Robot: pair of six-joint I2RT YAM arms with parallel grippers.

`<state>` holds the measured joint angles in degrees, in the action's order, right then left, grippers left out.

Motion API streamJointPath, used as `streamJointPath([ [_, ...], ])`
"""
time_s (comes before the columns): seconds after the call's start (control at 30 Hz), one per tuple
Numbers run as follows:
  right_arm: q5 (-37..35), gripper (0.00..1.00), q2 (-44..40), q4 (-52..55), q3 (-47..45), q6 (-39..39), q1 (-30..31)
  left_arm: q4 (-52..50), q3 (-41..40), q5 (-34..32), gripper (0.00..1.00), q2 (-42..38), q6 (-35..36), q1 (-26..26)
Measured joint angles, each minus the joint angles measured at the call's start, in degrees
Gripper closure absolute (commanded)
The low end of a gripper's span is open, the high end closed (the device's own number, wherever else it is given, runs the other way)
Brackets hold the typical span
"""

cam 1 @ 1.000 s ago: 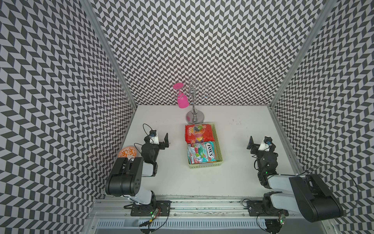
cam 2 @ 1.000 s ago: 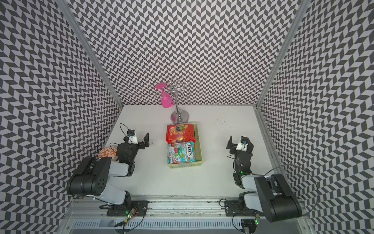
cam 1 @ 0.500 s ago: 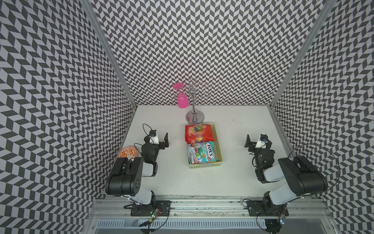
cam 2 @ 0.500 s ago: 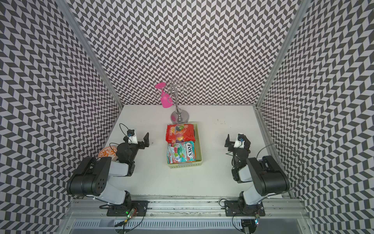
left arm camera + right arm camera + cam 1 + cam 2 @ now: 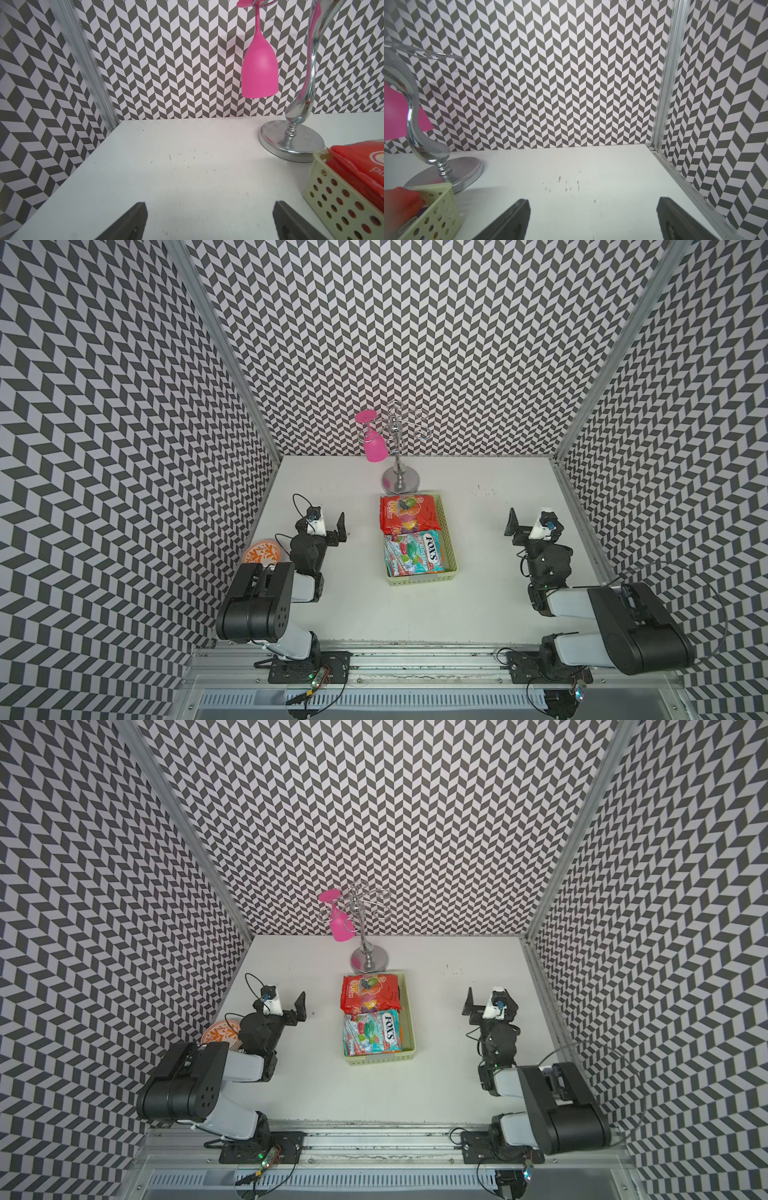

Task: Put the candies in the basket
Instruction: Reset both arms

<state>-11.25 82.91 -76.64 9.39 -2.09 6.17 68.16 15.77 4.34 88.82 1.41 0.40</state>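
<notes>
Your right end effector (image 5: 593,220) stands wide and empty over the bare table (image 5: 374,614). In the last second its arm has folded in and then swung its elbow back out to the lower right of both top views. Your left end effector (image 5: 209,220) is just as wide and empty, and has not moved. At frame centre the basket (image 5: 419,578) holds the candies: a red bag (image 5: 409,512) above a teal FOX'S bag (image 5: 413,558). No bag lies loose, so the task looks finished.

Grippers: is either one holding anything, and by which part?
Nothing is held. The left gripper and the right gripper both stand open and empty; the candies lie in the basket.
</notes>
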Motion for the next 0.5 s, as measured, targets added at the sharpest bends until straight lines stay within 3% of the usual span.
streamJointPath([
  [0.1,-0.5,0.01,6.54,-3.98,-1.95,0.07,0.0,0.02,0.0,-0.09,0.01,0.0,0.0,-0.02],
  [0.23,-1.33,0.01,5.9,1.22,0.52,1.14,-0.74,0.04,0.0,-0.17,0.01,0.0,0.0,-0.02],
  [0.5,-3.5,0.01,6.25,0.42,2.14,3.02,-1.6,0.33,0.0,-0.2,0.01,0.0,0.0,-0.04],
])
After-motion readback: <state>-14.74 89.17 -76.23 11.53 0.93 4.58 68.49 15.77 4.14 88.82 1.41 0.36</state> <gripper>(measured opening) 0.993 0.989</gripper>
